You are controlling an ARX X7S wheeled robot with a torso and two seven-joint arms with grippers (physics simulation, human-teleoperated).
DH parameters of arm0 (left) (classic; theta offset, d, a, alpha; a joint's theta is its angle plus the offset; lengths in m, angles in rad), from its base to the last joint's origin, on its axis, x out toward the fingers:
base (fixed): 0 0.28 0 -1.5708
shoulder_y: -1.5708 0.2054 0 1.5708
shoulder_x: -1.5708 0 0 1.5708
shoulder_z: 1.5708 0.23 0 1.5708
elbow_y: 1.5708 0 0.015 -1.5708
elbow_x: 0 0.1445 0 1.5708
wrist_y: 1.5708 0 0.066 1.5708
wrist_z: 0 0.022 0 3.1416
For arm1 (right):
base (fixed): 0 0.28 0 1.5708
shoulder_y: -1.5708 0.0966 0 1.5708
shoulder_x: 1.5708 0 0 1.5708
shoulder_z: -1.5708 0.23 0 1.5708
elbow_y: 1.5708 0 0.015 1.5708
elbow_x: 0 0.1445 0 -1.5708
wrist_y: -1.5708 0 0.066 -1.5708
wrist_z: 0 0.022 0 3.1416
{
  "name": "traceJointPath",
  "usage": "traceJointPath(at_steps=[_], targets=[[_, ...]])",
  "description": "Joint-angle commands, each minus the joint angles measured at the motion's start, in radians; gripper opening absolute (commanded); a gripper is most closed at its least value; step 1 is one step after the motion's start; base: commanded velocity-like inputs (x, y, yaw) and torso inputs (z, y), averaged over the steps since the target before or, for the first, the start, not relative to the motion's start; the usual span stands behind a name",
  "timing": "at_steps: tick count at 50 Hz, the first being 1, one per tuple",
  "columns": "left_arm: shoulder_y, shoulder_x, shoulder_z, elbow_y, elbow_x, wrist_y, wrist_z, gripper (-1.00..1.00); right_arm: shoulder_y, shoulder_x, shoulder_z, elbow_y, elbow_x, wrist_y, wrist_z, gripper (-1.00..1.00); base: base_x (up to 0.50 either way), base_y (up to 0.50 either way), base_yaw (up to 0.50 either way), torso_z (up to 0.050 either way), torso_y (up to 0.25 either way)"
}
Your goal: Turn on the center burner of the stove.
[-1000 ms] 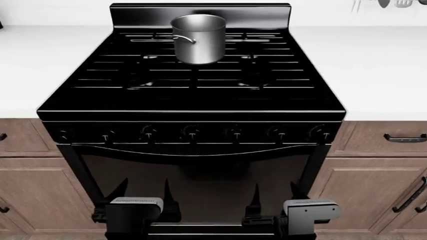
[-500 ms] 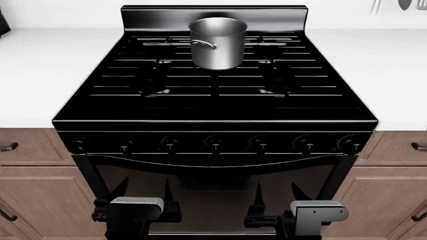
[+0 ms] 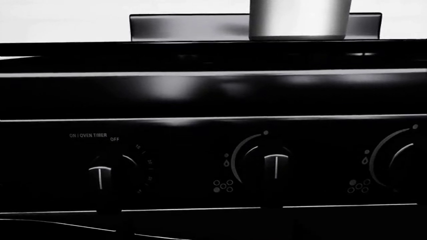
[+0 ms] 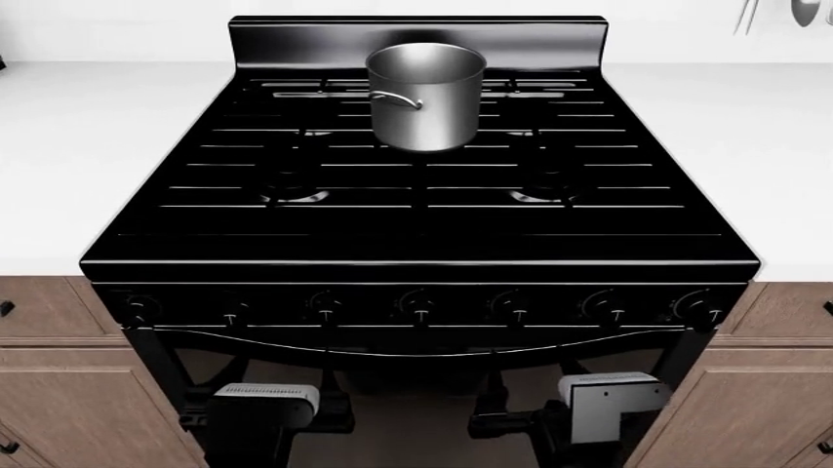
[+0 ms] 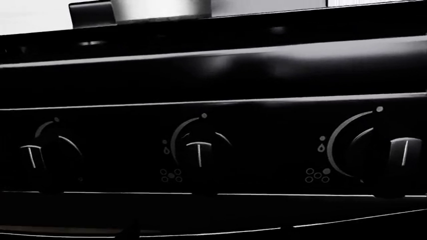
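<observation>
The glossy black stove [image 4: 416, 214] fills the head view, with seven knobs along its front; the middle knob [image 4: 419, 307] points straight down. A steel pot [image 4: 426, 96] stands on the rear centre grate. My left gripper [image 4: 280, 378] and right gripper [image 4: 536, 382] hang low in front of the oven door, below the knob row, touching nothing. Both are open, with fingers spread. The left wrist view shows an oven timer knob [image 3: 100, 176] and a burner knob [image 3: 273, 167]. The right wrist view shows a burner knob [image 5: 199, 152] straight ahead.
White countertops [image 4: 78, 146] flank the stove on both sides. Brown wooden cabinets [image 4: 65, 390] stand below them, left and right of the oven door. The raised back panel [image 4: 416, 39] closes the far side. Utensils hang at the upper right.
The head view has shifted: the stove now sits lower and larger in the frame, with the knob row nearer the grippers. Both grippers stay low before the oven door.
</observation>
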Motion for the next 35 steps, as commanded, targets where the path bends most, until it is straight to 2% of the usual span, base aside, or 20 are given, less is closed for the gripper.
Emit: traceJointPath(at_steps=[1,35], targets=[[-0.003,-0.008,0.009,0.002,-0.012,-0.001,-0.01,1.0,0.055,0.018,-0.019,-0.034,0.014,0.088,0.01,1.0,0.0,0.0,0.0,0.0,0.0],[-0.007,-0.028,0.033,0.002,-0.044,0.0,-0.03,1.0,0.22,0.031,-0.056,0.04,0.023,0.183,0.026,1.0,0.0,0.0,0.0,0.0,0.0]])
